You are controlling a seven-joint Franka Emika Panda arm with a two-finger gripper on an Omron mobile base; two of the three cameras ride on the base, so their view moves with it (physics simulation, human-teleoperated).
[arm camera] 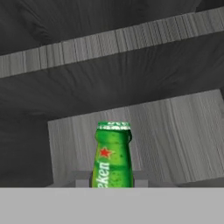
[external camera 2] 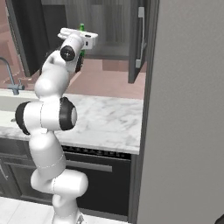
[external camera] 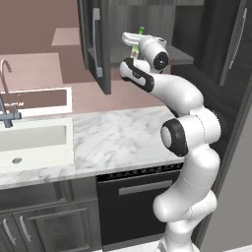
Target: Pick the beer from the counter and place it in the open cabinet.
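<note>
- Gripper (external camera: 134,43) is raised in front of the open cabinet (external camera: 101,44), at 12 o'clock above the bench (external camera: 118,138).
- Beer (arm camera: 112,153) sits between its fingers, apparently clamped.

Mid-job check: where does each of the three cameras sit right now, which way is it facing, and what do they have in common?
Left base view: behind the arm's left, looking forward and down over the counter and sink; arm rises lower right to the cabinet.
Right base view: behind the arm's right, same counter; arm rises lower left.
Hand view: on the hand, facing into the cabinet, the beer close ahead.
Shared: both base views show the beer's green top beside the raised hand at the open cabinet.
</note>
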